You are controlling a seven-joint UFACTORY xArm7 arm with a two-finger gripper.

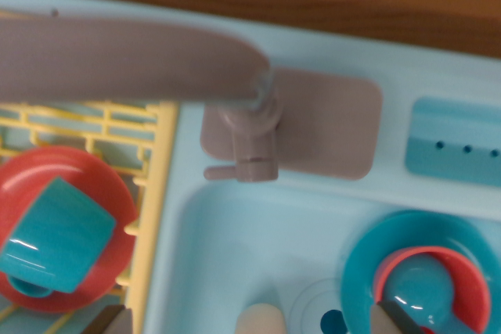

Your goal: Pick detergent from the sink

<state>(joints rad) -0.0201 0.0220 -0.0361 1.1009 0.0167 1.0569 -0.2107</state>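
Observation:
The detergent (261, 318) shows only as a cream rounded top at the bottom edge of the wrist view, inside the light blue sink (227, 232). The rest of the bottle is cut off by the frame. Two dark fingertips of my gripper (250, 321) poke in at the bottom edge, one (107, 321) over the rack side and one (398, 318) over the dishes. They stand wide apart, so the gripper is open, with the detergent top between them and not touched.
A grey faucet (246, 134) on a grey base reaches across the top left. A yellow dish rack (153, 193) on the left holds a red plate and a teal cup (55, 236). A teal plate (368, 256) with a red bowl lies in the sink's right. The drain (325, 310) is beside the detergent.

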